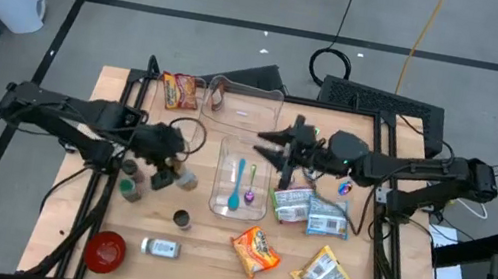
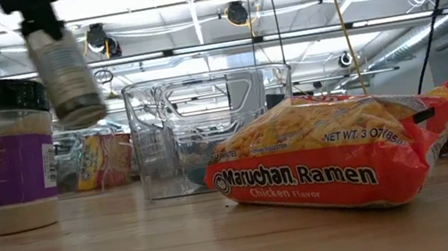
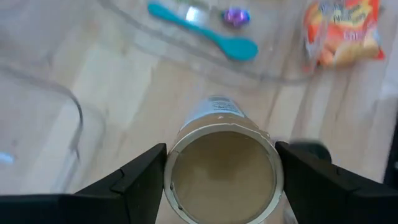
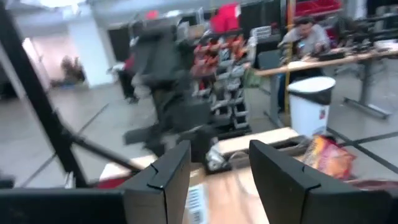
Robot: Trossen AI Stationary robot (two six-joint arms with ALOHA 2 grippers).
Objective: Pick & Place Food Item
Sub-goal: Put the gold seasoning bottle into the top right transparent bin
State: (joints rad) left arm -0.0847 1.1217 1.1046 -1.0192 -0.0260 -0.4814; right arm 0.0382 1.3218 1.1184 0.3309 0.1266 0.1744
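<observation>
Our left gripper (image 3: 219, 180) is clamped on a spice jar (image 3: 221, 168), holding it in the air left of the clear bin (image 1: 240, 184). Our right gripper (image 1: 273, 147), fingers apart and empty, hovers at the bin's right edge.

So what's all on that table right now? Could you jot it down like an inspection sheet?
Surface: wooden table.
Job's things: spice jar lifted in the left pincer; clear bin holding a teal spoon.
Clutter: ramen packet, more snack packets, red bowl, white-capped jar.
Grippers: right pincer open, holding nothing.
Cables: black coil on the floor.
Surroundings: person seated at a far desk.
</observation>
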